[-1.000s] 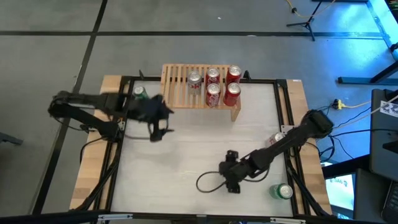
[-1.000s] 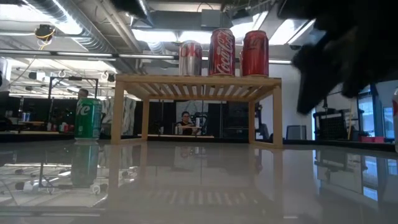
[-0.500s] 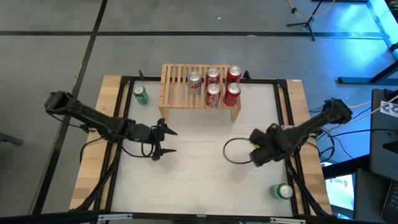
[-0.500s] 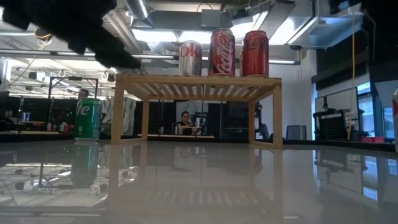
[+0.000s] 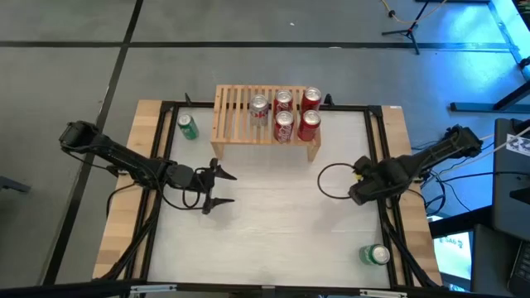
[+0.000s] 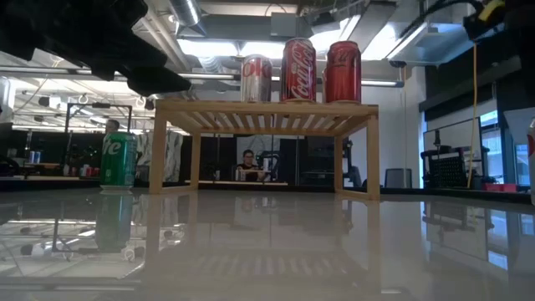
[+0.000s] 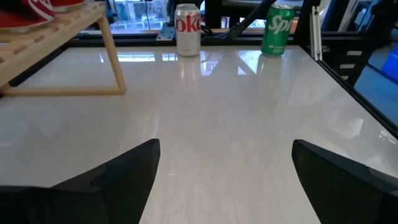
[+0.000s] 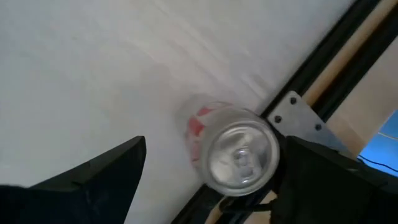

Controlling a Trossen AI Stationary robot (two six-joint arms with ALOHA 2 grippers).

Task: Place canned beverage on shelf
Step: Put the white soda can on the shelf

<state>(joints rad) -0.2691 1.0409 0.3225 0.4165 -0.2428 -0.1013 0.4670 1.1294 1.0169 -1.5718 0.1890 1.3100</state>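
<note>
Right gripper [image 8: 211, 163], jaws spread and empty, directly above upright silver can [image 8: 239, 155] at table edge; left gripper [image 5: 217, 186] likewise open, far.

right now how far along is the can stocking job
Done: five cans stand on the shelf, toward its right end. In hand: nothing is gripped; the right gripper hangs open above a silver-and-red can at the table's right edge. The left gripper is open and empty over the table's left half. Left: that can and two green cans on the table.
</note>
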